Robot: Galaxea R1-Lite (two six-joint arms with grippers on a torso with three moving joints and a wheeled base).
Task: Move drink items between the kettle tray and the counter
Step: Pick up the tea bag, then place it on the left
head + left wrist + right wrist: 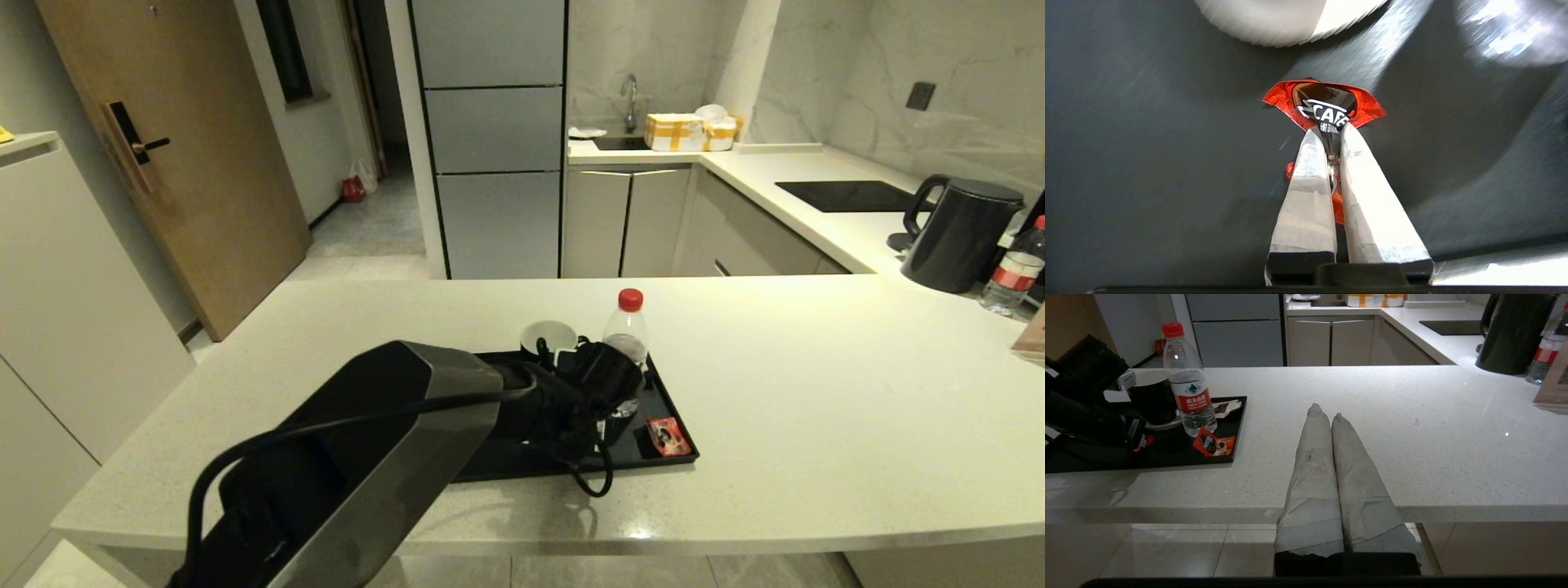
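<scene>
My left gripper is shut on a red sachet, pinched upright between the taped fingers just above the black kettle tray. In the head view the left wrist hangs over the tray and hides the fingers. The clear water bottle with a red cap stands on the tray's far side. A second red sachet lies flat at the tray's near right corner. My right gripper is shut and empty, parked low before the counter's front edge.
A black mug with a white inside stands on the tray beside the bottle. A pale sachet lies behind the bottle. At the far right stand the black kettle, another bottle and the glass hob.
</scene>
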